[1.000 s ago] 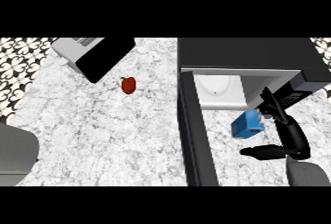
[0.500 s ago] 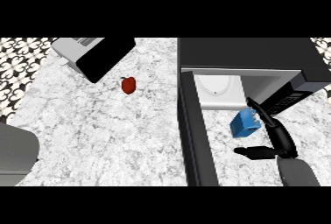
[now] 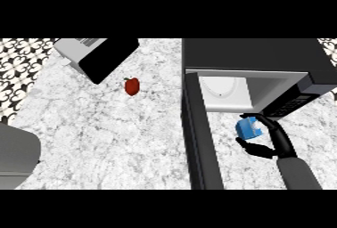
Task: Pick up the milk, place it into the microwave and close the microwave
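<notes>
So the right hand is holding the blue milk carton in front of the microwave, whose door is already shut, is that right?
Not quite: the microwave door is open, swung out toward the lower edge, as the head view shows. The right hand is still closing around the blue milk carton in front of the opening.

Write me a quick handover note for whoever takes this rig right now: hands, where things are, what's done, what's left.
Right hand: curled round the blue milk carton, not yet gripped, in front of the microwave opening.
Left hand: not in view.
Microwave door: wide open; the white inside shows nothing in it.
Red pepper lies on the counter, not part of the job.
Done: hand brought round the milk.
Left: pick it up, set it inside, let go, shut the door.
</notes>
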